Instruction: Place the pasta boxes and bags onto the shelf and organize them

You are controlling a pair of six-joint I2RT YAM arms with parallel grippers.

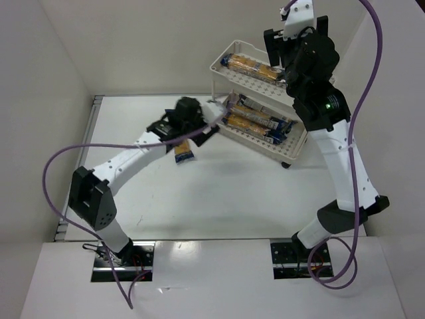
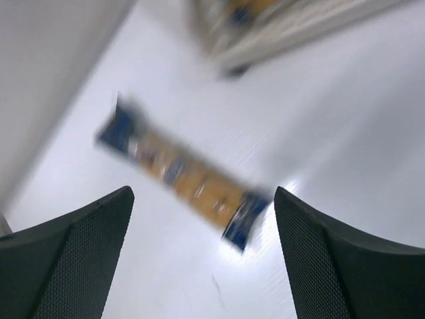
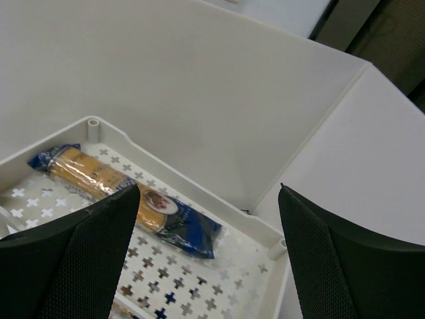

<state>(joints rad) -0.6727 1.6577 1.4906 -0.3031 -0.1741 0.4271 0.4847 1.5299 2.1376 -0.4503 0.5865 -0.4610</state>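
The shelf [image 1: 291, 141], a cream two-tier cart, stands at the back right. One pasta packet [image 1: 255, 66] lies on its top tray, and at least two more [image 1: 255, 121] lie on the lower tray. Another packet [image 1: 185, 154] rests on the table just left of the cart; in the left wrist view this packet [image 2: 182, 176] is blurred. My left gripper [image 1: 199, 131] hovers over it, open and empty [image 2: 202, 193]. High over the cart's top tray, my right gripper [image 1: 292, 36] is open with nothing in it [image 3: 209, 189]. The top tray's packet [image 3: 126, 199] sits inside the rim [image 3: 219, 207].
White walls close in the table at the left [image 1: 40, 100] and the back [image 1: 153, 46]. The cart stands close to the back right corner. Purple cables [image 1: 50, 173] loop beside both arms. A small dark wheel [image 1: 285, 164] marks the cart's near corner.
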